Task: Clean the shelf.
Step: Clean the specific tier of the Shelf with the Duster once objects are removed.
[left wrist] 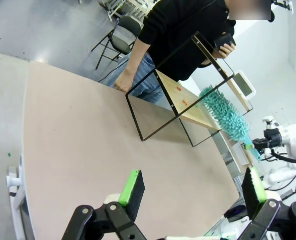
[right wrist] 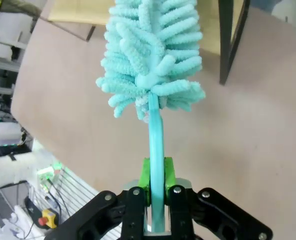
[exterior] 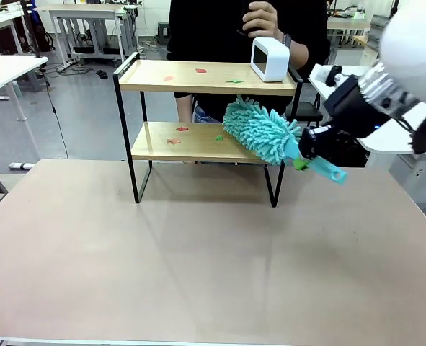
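R gripper (right wrist: 156, 172) clenched on duster (exterior: 264, 131) handle, frame right; head soft, light. Shelf (exterior: 162, 142) stiff, I'd brush gently. L gripper (left wrist: 193, 190) released.

On my feed the tan table (exterior: 198, 259) only carries the shelf (exterior: 155, 76), standing at its far side. White box (exterior: 269, 59) on the top board, red and green scraps (exterior: 200, 71) on both boards.

The right arm (exterior: 414, 40) is white, jaws black, pads (right wrist: 169, 172) green.
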### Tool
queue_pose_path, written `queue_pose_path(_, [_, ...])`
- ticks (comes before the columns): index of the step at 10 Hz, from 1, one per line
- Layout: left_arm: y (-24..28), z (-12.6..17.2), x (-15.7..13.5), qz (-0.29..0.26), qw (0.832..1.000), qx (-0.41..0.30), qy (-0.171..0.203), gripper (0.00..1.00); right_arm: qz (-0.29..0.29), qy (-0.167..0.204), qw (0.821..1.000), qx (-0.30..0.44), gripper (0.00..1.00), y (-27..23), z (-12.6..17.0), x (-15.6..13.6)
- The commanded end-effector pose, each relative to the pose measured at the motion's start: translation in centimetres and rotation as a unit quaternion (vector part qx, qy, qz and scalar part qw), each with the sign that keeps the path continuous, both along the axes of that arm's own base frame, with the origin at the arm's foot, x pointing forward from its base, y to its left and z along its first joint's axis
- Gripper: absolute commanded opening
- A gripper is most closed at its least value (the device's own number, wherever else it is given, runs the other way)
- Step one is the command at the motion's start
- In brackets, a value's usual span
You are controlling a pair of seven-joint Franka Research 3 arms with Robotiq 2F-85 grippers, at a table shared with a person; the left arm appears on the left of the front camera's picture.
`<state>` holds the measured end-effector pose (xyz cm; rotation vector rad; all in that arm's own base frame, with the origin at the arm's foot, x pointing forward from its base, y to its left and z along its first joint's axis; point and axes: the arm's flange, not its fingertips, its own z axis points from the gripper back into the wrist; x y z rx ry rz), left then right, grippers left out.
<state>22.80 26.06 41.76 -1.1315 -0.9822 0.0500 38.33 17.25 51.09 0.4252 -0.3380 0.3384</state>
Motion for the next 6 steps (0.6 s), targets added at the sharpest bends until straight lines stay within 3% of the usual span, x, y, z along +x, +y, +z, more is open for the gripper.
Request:
queue_pose_path(1, [-0.1,0.2,0.2,0.003,1.000,-0.002,-0.017,1.00,-0.008,-0.010,1.000,0.005,0.12,2.6,-0.1,2.9])
queue_pose_path(3, [-0.1,0.2,0.2,0.003,1.000,-0.002,-0.017,1.00,-0.001,-0.011,1.000,0.004,0.12,4.2,-1.1,5.6])
queue_pose_path(6, [-0.1,0.2,0.2,0.003,1.000,-0.002,-0.017,1.00,0.004,-0.020,1.000,0.012,0.12,6.2,-2.9,7.2])
